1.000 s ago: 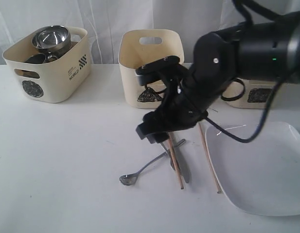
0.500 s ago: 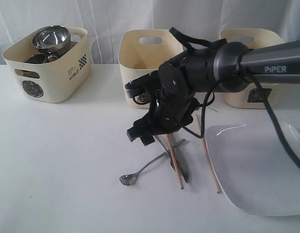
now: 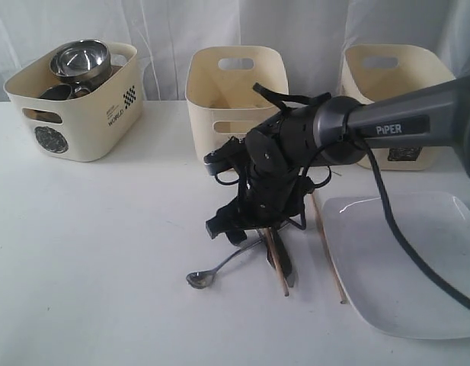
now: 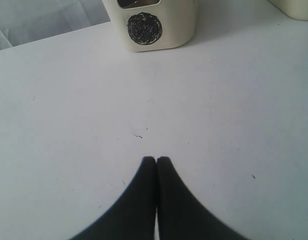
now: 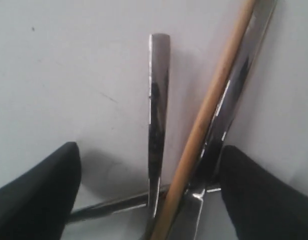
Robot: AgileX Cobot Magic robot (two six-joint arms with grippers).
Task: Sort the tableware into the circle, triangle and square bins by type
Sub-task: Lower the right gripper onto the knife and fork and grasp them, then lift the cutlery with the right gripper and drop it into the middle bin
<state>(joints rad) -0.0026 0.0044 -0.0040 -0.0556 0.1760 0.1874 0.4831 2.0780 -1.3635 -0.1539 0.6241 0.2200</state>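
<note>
Looking across the white table (image 3: 105,252), you have three cream bins along the back. They are the circle bin (image 3: 75,114) on the left, a middle bin (image 3: 235,76) and a right-hand bin (image 3: 387,72). The arm largely hides the front marks of the last two.

The circle bin holds one steel bowl (image 3: 81,61) on top and at least one more dark steel vessel (image 3: 55,92) beside it. You cannot count deeper than that.

One large white square plate (image 3: 406,263) lies at the front right of the table. Two wooden chopsticks are out. One chopstick (image 3: 327,244) lies along the plate's left edge, and the second chopstick (image 3: 283,284) crosses the cutlery pile. In that pile you can make out one spoon (image 3: 202,279) and one knife blade (image 3: 290,273); the arm covers the rest.

Your right gripper (image 5: 149,150) is low over the pile with its jaws spread wide and nothing held. Its wrist camera shows three strips of steel cutlery (image 5: 157,100) and one chopstick between the fingers.

Your left gripper (image 4: 156,161) is closed tip to tip and empty, above bare table, facing the circle bin.
</note>
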